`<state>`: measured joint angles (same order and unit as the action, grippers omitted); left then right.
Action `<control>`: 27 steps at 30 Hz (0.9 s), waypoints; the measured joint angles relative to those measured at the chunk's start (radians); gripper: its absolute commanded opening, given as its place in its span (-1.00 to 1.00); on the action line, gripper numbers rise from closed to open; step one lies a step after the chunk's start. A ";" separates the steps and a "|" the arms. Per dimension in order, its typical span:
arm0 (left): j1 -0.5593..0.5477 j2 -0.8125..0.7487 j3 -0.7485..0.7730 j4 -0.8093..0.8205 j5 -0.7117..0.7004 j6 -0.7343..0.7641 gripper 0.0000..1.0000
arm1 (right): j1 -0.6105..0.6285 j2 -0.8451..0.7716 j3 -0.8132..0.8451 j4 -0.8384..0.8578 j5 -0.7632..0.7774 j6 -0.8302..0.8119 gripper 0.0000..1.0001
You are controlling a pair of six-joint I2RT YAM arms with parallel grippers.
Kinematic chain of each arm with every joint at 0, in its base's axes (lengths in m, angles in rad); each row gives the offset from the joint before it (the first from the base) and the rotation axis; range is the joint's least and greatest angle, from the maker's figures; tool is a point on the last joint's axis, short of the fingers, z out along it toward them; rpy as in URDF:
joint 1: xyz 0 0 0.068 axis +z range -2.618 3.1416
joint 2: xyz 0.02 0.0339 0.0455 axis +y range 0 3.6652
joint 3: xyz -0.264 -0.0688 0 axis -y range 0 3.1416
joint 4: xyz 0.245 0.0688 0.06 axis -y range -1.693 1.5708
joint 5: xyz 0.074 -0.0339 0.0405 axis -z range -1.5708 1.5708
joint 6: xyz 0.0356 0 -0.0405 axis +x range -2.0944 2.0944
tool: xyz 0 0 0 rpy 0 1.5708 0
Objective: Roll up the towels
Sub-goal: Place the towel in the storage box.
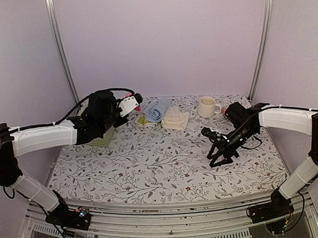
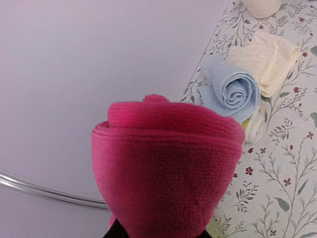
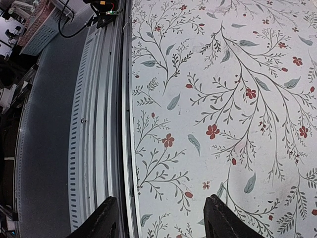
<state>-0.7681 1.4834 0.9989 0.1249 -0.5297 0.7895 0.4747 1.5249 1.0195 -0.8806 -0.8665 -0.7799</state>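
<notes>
At back-left, left gripper (image 1: 131,105) clenched on rolled hot pink cloth towel (image 2: 163,163); light blue towel roll (image 2: 233,91) just rightward; right gripper (image 3: 161,203) released, well apart.

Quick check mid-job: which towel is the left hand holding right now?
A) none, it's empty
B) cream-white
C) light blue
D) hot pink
D: the left wrist view shows the rolled hot pink towel gripped in the left hand, while the light blue towel and cream-white towel lie on the table.
</notes>
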 measured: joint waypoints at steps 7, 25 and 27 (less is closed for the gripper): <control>0.259 -0.004 -0.019 0.175 0.159 0.164 -1.00 | 0.000 0.000 -0.002 0.001 -0.006 0.000 0.21; 0.666 0.534 0.310 0.337 0.574 0.278 -1.00 | -0.012 0.077 -0.017 0.006 -0.019 0.000 0.21; 0.670 0.582 0.330 0.345 0.599 0.289 -1.00 | -0.013 0.097 -0.017 0.006 -0.019 0.001 0.21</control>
<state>-0.0978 2.0655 1.3289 0.4702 0.0692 1.0786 0.4614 1.6215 1.0027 -0.8742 -0.8860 -0.7792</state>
